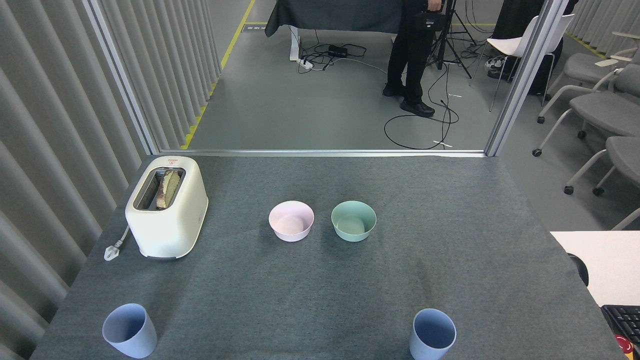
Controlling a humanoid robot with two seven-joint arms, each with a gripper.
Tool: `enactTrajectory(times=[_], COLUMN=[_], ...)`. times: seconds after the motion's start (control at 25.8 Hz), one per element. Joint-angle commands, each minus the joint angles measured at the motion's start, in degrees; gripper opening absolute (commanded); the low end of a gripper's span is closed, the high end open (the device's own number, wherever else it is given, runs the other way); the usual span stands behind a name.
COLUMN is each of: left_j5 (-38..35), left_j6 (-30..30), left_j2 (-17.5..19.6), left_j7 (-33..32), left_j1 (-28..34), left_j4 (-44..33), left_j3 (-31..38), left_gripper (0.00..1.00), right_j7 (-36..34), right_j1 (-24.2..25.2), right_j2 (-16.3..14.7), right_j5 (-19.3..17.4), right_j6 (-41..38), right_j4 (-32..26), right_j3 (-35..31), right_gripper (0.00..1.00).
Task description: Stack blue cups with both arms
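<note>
Tabletop (450,210): grey cloth cover, seen from above and in front.
Left cup (130,331): upright, mouth open, near the front left corner; nothing inside it that I can see.
Right cup (432,334): upright, front right, its base cut by the lower edge of the view; well apart from the left cup.
Ground between cups: bare cloth, nothing standing in the way.
Pink bowl (291,221): upright, mid-tabletop, behind the line of the cups.
Green bowl (353,220): upright, just beside the pink bowl on its right, not touching.
Toaster (167,206): cream, far left, behind the left cup; a slice of bread (168,188) stands in its slot.
Plug (113,250): white, lies on the cloth just left of the toaster.
Pincers: neither arm is in view, so their state cannot be told.
Right margin: a white surface (597,260) with a keyboard (622,320) corner, beside the tabletop.
Background: a person's legs (407,65) on the floor beyond, among cables and a tripod; grey chairs (600,105) at right.
</note>
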Motion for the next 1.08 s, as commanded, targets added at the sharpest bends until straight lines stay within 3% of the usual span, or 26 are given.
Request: enactTrajectory(times=[0.0, 0.43, 0.7, 1.05], left_j5=[0.0, 1.3, 3.7, 4.5], left_j6=[0.0, 0.9, 10.0, 9.6], left_j2=[0.2, -1.1, -0.9, -0.3], left_j7=[0.0, -0.4, -1.0, -1.0], left_j1=[-0.1, -0.6, -4.4, -9.5], left_j4=[0.0, 0.0, 5.0, 8.2], left_j3=[0.0, 0.4, 1.1, 1.1], left_gripper=[1.00, 1.00, 1.00, 1.00], right_j7=[0.1, 0.3, 0.3, 0.3], right_j1=[-0.1, 0.0, 0.0, -0.1], right_j2=[0.0, 0.1, 0.0, -0.1], right_j5=[0.0, 0.0, 0.0, 0.0], right_j6=[0.0, 0.0, 0.2, 0.9], right_j4=[-0.1, 0.0, 0.5, 0.5], right_j3=[0.1, 0.4, 0.7, 1.1], right_gripper=[1.00, 1.00, 1.00, 1.00])
